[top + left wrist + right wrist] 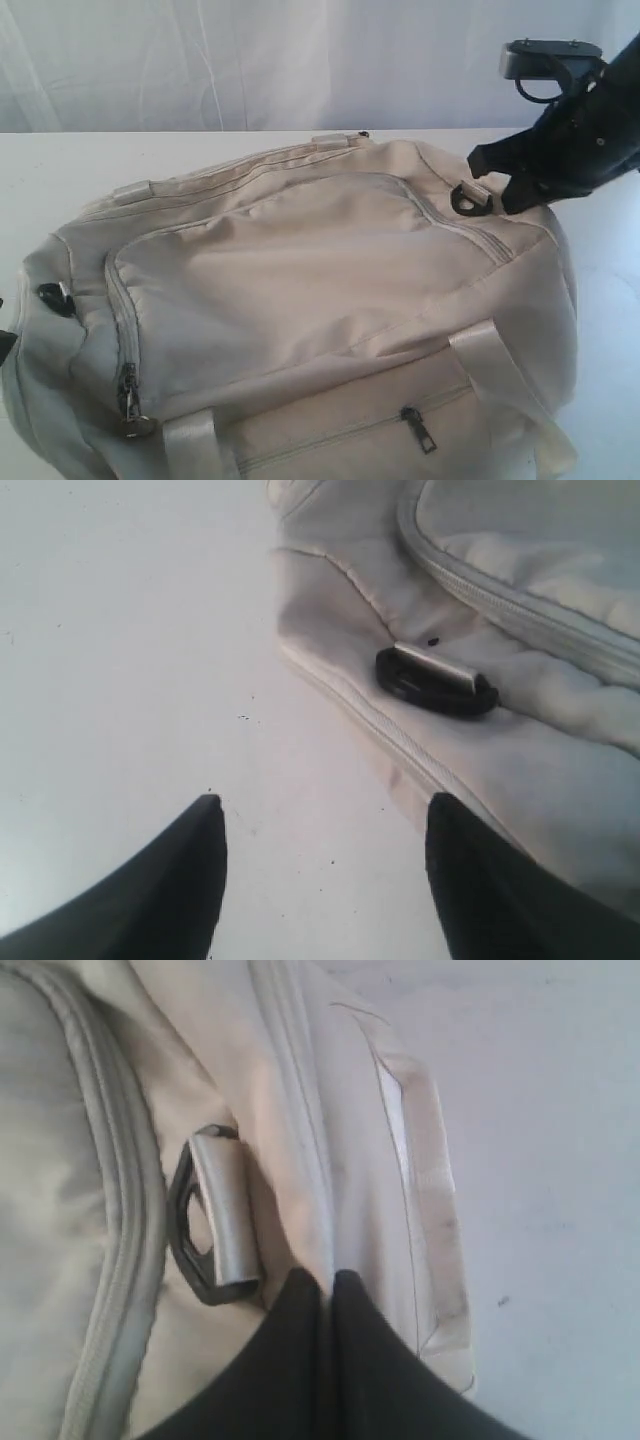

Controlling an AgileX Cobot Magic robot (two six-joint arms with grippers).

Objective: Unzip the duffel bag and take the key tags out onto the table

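Observation:
The cream duffel bag [300, 290] lies zipped shut on the white table [60, 170] and fills most of the exterior view. My right gripper [325, 1278] is shut on a fold of the bag's fabric, right beside a black D-ring [185, 1225] at the bag's far right end [470, 197]. My left gripper [318, 805] is open over bare table. It hangs just off the bag's left end, near another black D-ring [435, 685]. Nothing lies between its fingers [190, 870]. The key tags are hidden.
Two zipper pulls show on the bag's near side, one at the left [128, 395] and one on the lower pocket [418, 428]. Pale webbing handles [490, 370] cross the front. A white curtain [250, 60] hangs behind the table.

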